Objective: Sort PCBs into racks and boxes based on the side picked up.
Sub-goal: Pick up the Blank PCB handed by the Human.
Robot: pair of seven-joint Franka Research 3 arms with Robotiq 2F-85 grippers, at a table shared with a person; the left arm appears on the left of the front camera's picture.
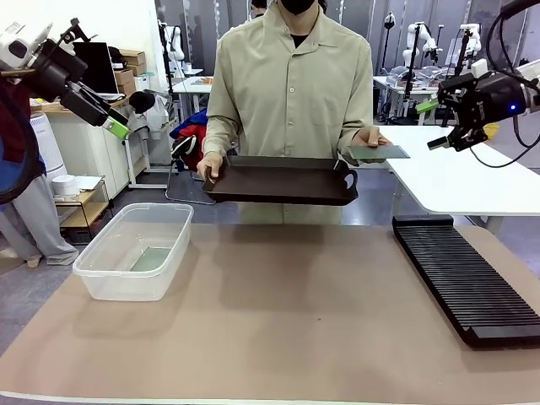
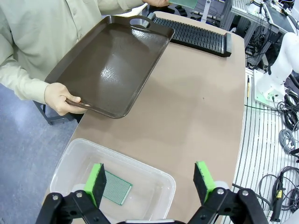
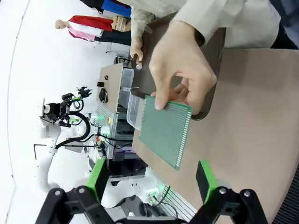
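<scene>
A brown-matted table [image 1: 295, 312] runs across a lab, and a person in a beige work coat stands at its far side. The person holds a dark brown tray [image 1: 283, 181] above the table's far edge, gripped at one handle by one hand [image 1: 211, 165]. The other hand [image 1: 371, 137] is just past the tray's opposite handle, on the robot's right, and holds out a green PCB [image 3: 166, 130]. The board lies flat with its gridded face toward the right wrist camera, apparently offered for the robot to take.

The right gripper [image 3: 152, 178] hangs in the air to the right of the tray. Its green pads are spread wide and empty, and it is aimed at the offered board but clear of it. The left gripper [image 2: 149, 179] is raised to the left of the tray, jaws likewise wide apart with nothing between them.

Nearer the robot than the tray and to its left, a clear plastic tub [image 1: 91, 263] sits on the table with a second PCB [image 2: 116, 188] flat on its bottom, apparently already sorted. To the tray's right, a slotted black rack [image 1: 464, 278] lies with its slots bare, ready for a board.
</scene>
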